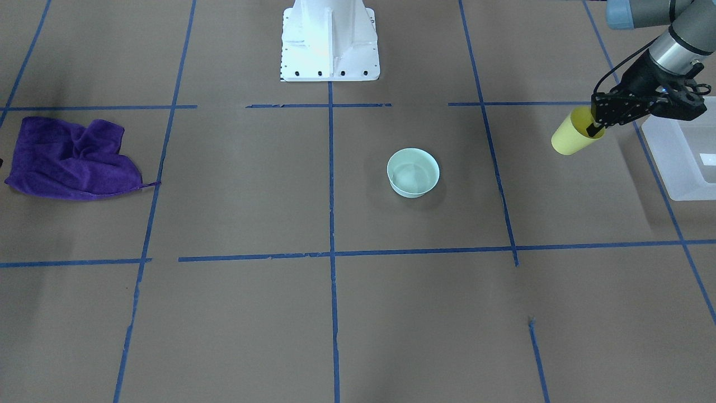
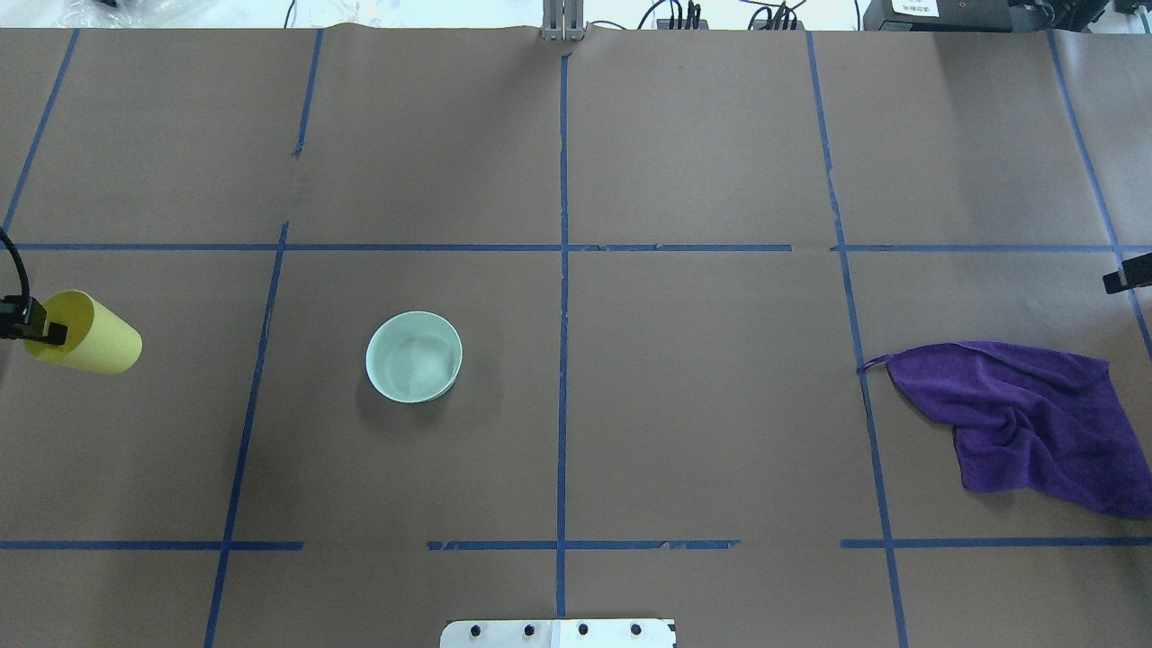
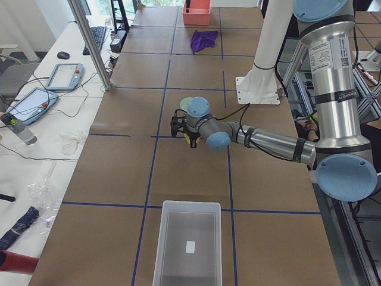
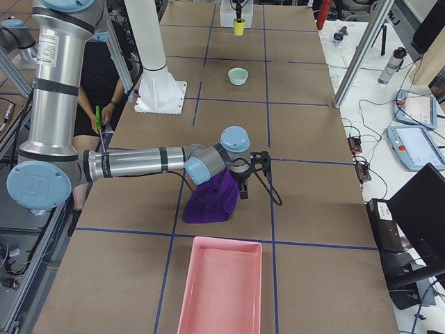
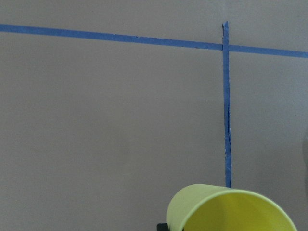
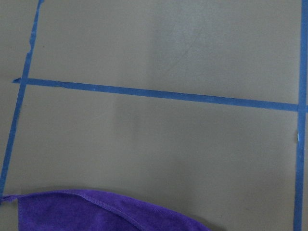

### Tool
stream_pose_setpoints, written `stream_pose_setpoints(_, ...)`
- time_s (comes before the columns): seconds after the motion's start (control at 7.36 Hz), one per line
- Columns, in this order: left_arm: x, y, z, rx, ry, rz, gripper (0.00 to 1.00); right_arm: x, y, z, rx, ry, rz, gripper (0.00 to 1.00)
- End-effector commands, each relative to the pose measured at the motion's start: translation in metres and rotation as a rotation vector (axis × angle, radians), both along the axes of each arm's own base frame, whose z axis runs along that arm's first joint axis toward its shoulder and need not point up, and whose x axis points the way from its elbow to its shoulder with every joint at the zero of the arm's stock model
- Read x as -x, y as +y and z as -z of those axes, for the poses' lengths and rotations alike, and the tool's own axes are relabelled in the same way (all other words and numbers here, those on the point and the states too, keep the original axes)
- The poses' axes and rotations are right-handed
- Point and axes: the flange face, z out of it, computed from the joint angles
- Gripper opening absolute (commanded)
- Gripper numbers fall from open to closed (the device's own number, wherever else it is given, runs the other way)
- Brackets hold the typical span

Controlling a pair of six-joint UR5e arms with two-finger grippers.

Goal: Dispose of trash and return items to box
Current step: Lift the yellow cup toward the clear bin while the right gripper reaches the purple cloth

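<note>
Closest to the overhead cam is the robot's white base plate (image 2: 558, 633), bolts along its edge, poking in at the bottom. The table (image 2: 702, 405) is covered in matte brown paper, split into big squares by blue tape (image 2: 563, 360) that's a bit ragged in spots. Off to one side there's a white bench (image 3: 36, 149) with cables and a couple of tablet-style pendants (image 3: 64, 75). Going left to right: the left gripper (image 1: 594, 127) is pinched on the rim of the yellow cup (image 2: 90, 333), one finger inside the mouth and one outside. So the cup hangs above the paper tipped on its side, base pointing toward the middle of the table. It's smooth tapered plastic. The box (image 1: 679, 151), frosted see-through plastic with rounded corners, sits near the cup, which is outside it. Next is the mint-green bowl (image 2: 414, 356), round, glossy, upright on the paper, well apart from the cup. Far right is a crumpled purple cloth (image 2: 1026, 423), fuzzy like microfiber, with the right gripper (image 4: 243, 188) hovering close by it. Can't tell if its fingers are apart or together. A pink tray (image 4: 221, 292) sits past that end.
</note>
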Motion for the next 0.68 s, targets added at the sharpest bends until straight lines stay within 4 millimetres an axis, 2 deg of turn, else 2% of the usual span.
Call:
stream_pose_setpoints(0.0, 0.030, -0.030, 0.011, -0.064, -0.066, -0.009, 0.00, 0.067, 0.018, 0.005, -0.105, 0.027, 0.106, 1.00)
stream_pose_setpoints(0.14, 0.051, -0.047, 0.016, -0.099, -0.109, -0.013, 0.00, 0.095, 0.027, 0.005, -0.142, 0.051, 0.151, 1.00)
stream_pose_setpoints(0.27, 0.082, -0.064, 0.019, -0.136, -0.178, -0.004, 0.00, 0.113, 0.035, 0.004, -0.160, 0.068, 0.187, 1.00)
stream_pose_setpoints(0.54, 0.143, -0.104, 0.037, -0.193, -0.317, -0.005, 0.00, 0.114, 0.050, -0.010, -0.139, 0.080, 0.218, 1.00)
